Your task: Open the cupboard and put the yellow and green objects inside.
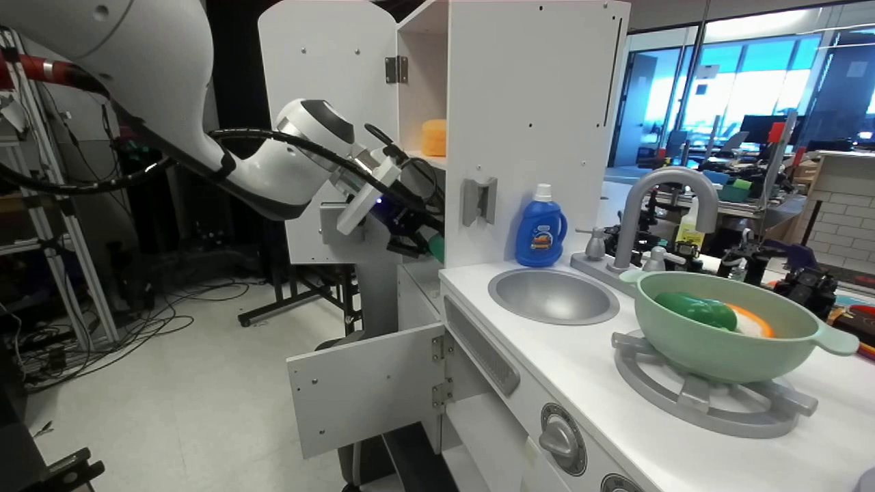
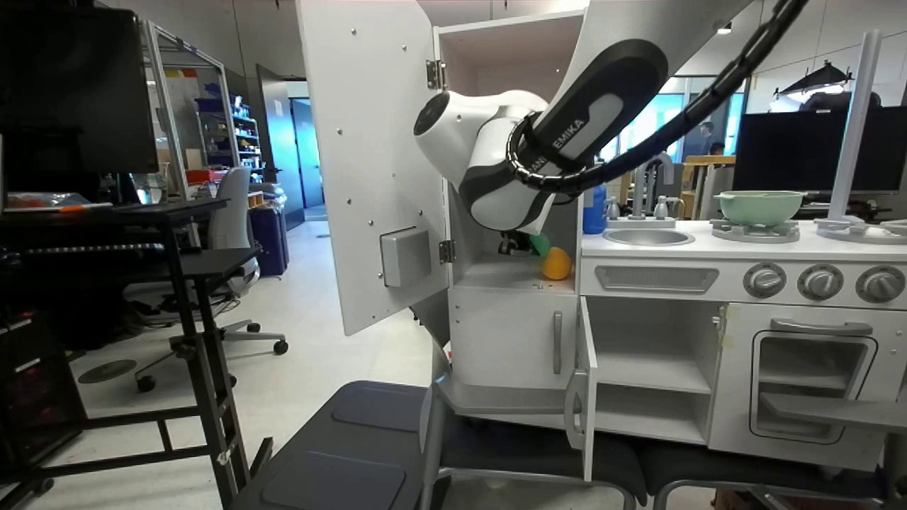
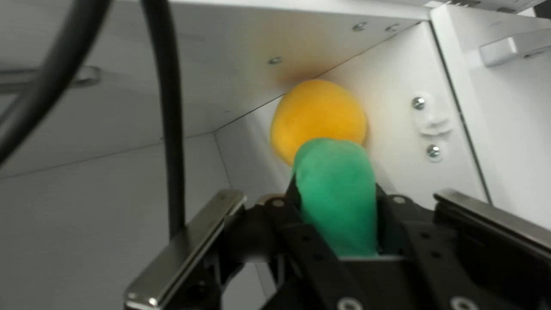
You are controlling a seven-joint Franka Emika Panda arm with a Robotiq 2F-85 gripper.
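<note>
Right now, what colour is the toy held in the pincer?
Plain green. The toy shows best in the wrist view.

Gripper, black, clasped on one item. Green object, round-ended, between the fingers, tip past them. Yellow object, rounded, just beyond the fingertips, partly hidden behind the green one; contact between the two not discernible. Cupboard, white inner panels ahead of and around the tool. Screws, metal, beyond the right-hand side of the tool. Cables, two, black, left of the tool.
</note>
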